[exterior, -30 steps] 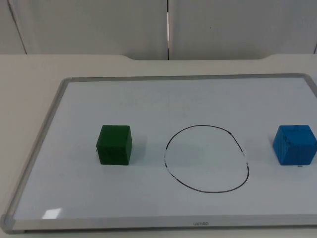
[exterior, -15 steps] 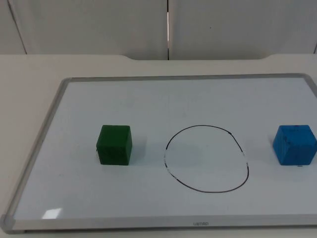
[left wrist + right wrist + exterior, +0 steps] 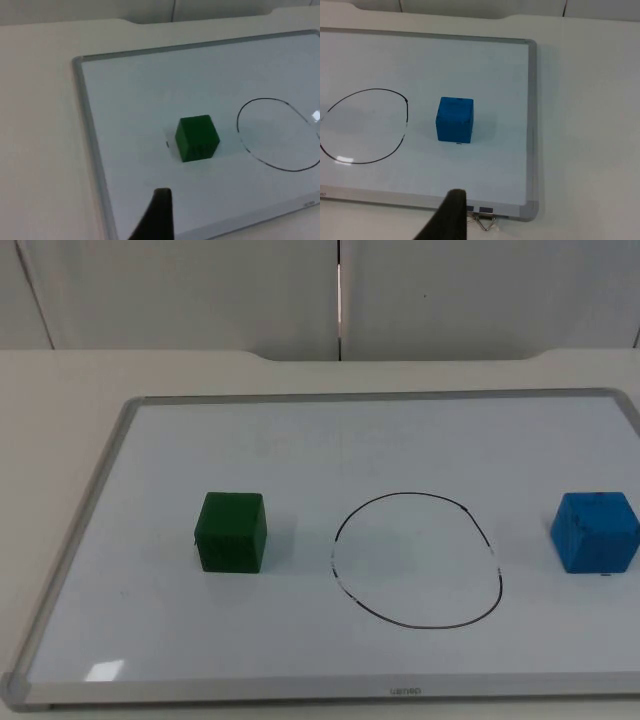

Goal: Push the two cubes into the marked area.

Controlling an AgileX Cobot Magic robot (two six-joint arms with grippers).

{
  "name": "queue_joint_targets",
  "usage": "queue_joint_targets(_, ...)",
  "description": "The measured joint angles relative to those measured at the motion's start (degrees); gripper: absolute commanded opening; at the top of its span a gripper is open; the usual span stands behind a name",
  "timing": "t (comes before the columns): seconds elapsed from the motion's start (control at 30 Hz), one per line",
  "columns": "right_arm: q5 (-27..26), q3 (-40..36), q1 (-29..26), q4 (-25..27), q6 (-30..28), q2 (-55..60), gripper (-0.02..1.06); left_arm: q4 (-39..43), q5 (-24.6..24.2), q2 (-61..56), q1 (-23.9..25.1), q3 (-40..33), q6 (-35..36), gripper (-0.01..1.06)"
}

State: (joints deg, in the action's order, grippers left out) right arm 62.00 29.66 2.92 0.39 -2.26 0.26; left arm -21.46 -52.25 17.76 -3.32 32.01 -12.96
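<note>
Top view: the green cube (image 3: 232, 531) sits left of the drawn circle (image 3: 417, 560) and the blue cube (image 3: 595, 531) right of it, both outside; nothing is pushed yet.

Left wrist view: the left gripper (image 3: 155, 220) hangs above the whiteboard (image 3: 130, 90), short of the green cube (image 3: 197, 138); its opening cannot be told.

Right wrist view: the right gripper (image 3: 447, 220) hangs near the blue cube (image 3: 455, 120); likewise unclear.

green cube (image 3: 197, 138) — beside drawn circle (image 3: 280, 134)

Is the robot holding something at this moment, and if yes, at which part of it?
Nothing is held. The green cube and the blue cube both rest free on the whiteboard, on either side of the drawn circle, with no gripper touching them.
</note>
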Motion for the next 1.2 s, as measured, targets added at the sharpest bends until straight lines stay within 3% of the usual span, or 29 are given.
queue_joint_targets(0.07,0.0,0.0,0.0,0.0,0.0,0.0,1.05,-3.3,1.7,2.7,0.0,0.0,-2.8,0.68)
queue_joint_targets(0.1,0.0,0.0,0.0,0.0,0.0,0.0,1.05,-3.3,1.7,2.7,0.0,0.0,-2.8,0.54)
queue_joint_targets(0.13,0.0,0.0,0.0,0.0,0.0,0.0,1.05,-4.7,2.2,4.2,0.0,0.0,-4.8,0.54)
queue_joint_targets(0.27,0.0,0.0,0.0,0.0,0.0,0.0,1.05,-12.7,2.4,8.9,0.0,0.0,-13.3,0.19)
queue_joint_targets(0.3,0.0,0.0,0.0,0.0,0.0,0.0,1.05,-15.6,2.6,10.6,0.0,0.0,-16.3,0.19)
queue_joint_targets(0.4,0.0,0.0,0.0,0.0,0.0,0.0,1.05,-25.7,2.8,15.7,0.0,0.0,-26.2,0.01)
queue_joint_targets(0.63,0.0,0.0,0.0,0.0,0.0,0.0,1.05,-34.3,6.1,27.5,0.0,0.0,-34.7,0.0)
queue_joint_targets(0.9,0.0,0.0,0.0,0.0,0.0,0.0,1.05,-35.6,12.5,40.2,-0.1,0.1,-36.3,0.0)
queue_joint_targets(1.1,0.0,0.0,0.0,0.0,0.1,0.0,1.05,-37.7,17.5,48.6,-3.5,0.1,-38.7,0.0)
queue_joint_targets(1.2,0.0,0.0,0.0,0.0,0.1,0.0,1.05,-38.3,22.7,52.3,-7.0,0.1,-39.2,0.0)
